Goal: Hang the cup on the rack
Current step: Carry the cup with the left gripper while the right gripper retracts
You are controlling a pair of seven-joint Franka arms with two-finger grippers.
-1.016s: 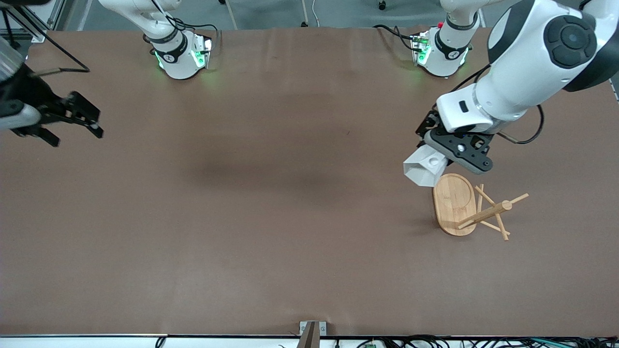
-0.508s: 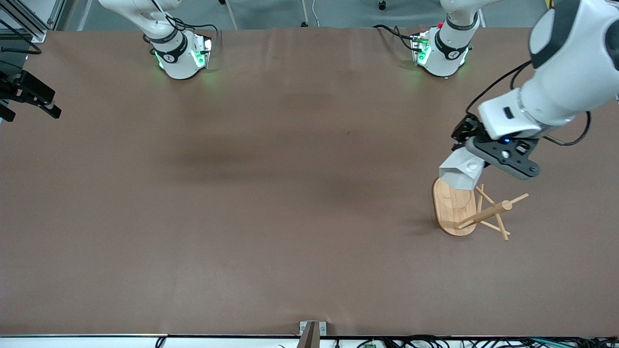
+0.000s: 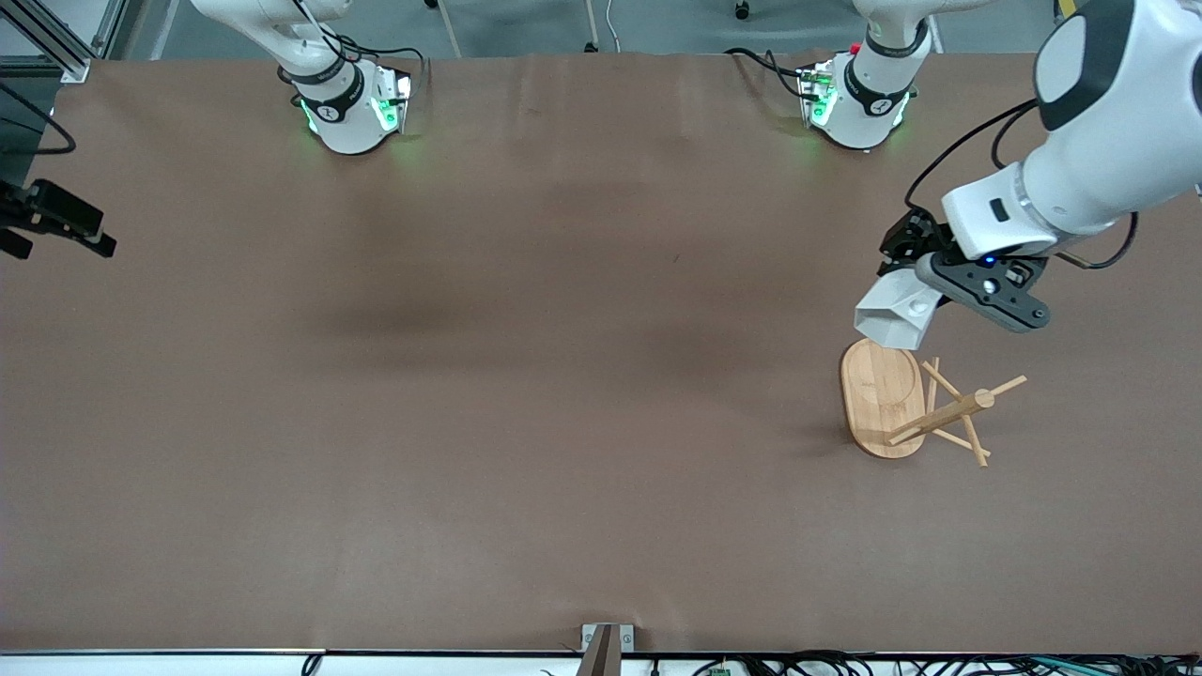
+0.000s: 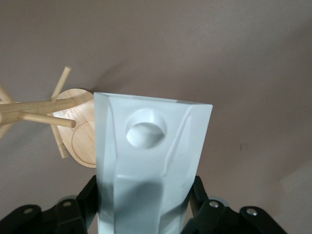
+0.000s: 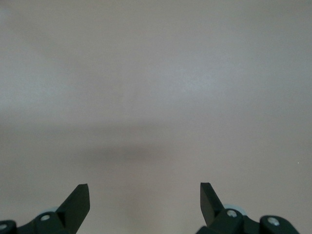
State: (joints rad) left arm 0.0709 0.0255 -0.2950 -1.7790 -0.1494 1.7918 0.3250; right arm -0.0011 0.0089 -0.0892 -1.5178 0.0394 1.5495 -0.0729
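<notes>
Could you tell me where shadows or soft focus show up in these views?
Front view: broad soft shadows darken the table mid-way, and the rack casts a small one. Left wrist view: the cup in the left gripper fills the lower middle of the frame, shaded below. Right wrist view: the open right gripper hangs over blurred table with a faint dark band.

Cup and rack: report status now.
Left gripper shut on cup, over table just short of rack. Right gripper open, waiting at table edge. Pegs unobstructed.

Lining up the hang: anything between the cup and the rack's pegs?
Nothing. In the left wrist view nothing separates the cup, held by the left gripper, from the rack; the front view agrees.
</notes>
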